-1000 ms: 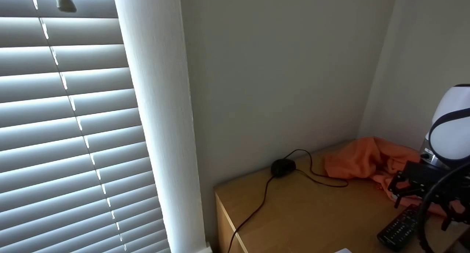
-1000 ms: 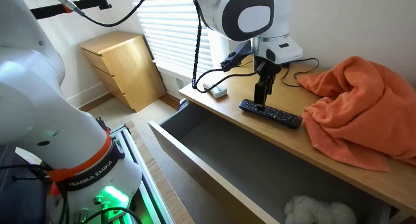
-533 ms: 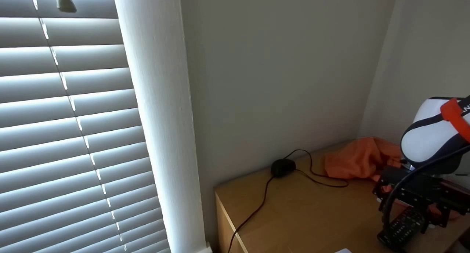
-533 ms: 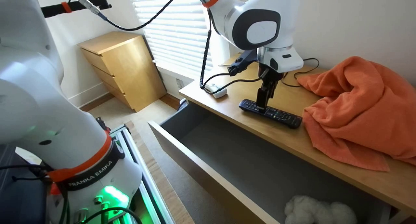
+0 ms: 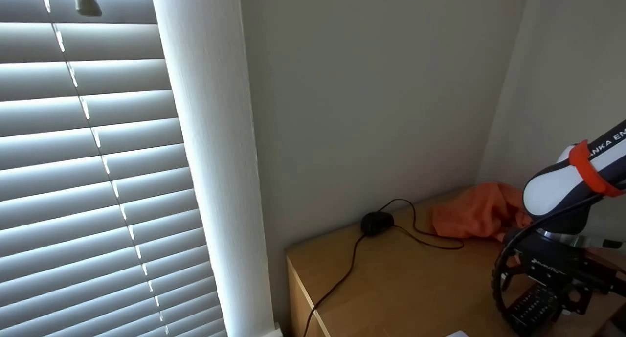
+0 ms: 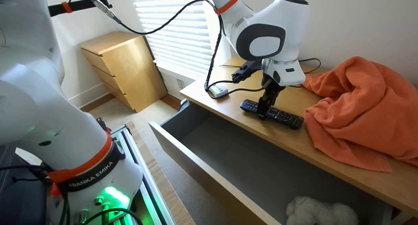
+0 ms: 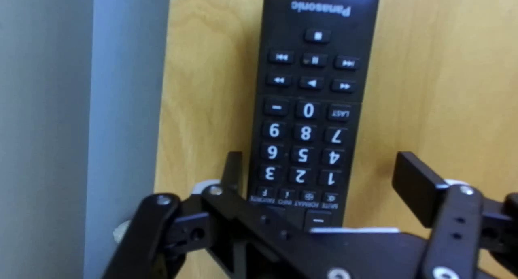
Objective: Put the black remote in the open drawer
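Note:
The black remote (image 6: 287, 118) lies flat on the wooden dresser top near its front edge, and it also shows in an exterior view (image 5: 532, 305), partly covered by the gripper. In the wrist view the black remote (image 7: 309, 96) runs between the fingers. My gripper (image 7: 322, 173) is open there, one finger close beside the remote's left edge, the other farther off its right edge. In an exterior view the gripper (image 6: 265, 112) points down at the remote's middle. The open drawer (image 6: 225, 146) is below the front edge; its grey inside (image 7: 48, 129) shows at the left of the wrist view.
An orange cloth (image 6: 362, 110) lies beside the remote's far end. A white device (image 6: 218, 91) lies near the dresser's left corner. A white fluffy thing (image 6: 321, 212) is in the drawer. A black plug (image 5: 376, 223) with a thin cable lies by the wall.
My gripper has come down around the remote, shifting slightly toward the dresser's front edge. The remote, drawer and cloth have not moved.

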Controlling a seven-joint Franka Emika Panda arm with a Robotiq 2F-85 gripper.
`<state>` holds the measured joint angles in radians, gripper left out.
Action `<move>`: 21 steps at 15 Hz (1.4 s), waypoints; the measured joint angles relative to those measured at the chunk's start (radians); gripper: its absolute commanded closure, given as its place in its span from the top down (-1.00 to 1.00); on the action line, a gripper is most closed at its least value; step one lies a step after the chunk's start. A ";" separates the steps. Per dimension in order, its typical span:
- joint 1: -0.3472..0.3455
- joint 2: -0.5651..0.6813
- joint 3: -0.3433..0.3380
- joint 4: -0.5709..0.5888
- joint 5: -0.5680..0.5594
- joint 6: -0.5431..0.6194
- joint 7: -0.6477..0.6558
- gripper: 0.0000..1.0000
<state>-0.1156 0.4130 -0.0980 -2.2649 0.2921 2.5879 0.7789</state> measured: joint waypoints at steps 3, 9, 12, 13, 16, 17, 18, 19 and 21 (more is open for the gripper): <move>-0.001 0.003 -0.001 0.006 0.020 0.000 -0.012 -0.22; 0.000 -0.005 -0.024 -0.002 0.022 0.000 -0.012 -0.37; 0.003 -0.016 -0.036 -0.019 0.022 0.000 -0.011 -0.37; 0.004 -0.024 -0.037 -0.032 0.022 0.000 -0.011 -0.37; 0.004 -0.064 -0.041 -0.089 0.022 0.000 -0.011 -0.37; 0.004 -0.082 -0.045 -0.114 0.022 0.001 -0.011 -0.37; 0.005 -0.102 -0.052 -0.141 0.021 0.007 -0.011 -0.37; 0.007 -0.122 -0.061 -0.172 0.019 0.018 -0.011 -0.37; 0.011 -0.160 -0.079 -0.231 0.011 0.036 -0.010 -0.37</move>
<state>-0.1050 0.2528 -0.1766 -2.4956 0.3029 2.6236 0.7693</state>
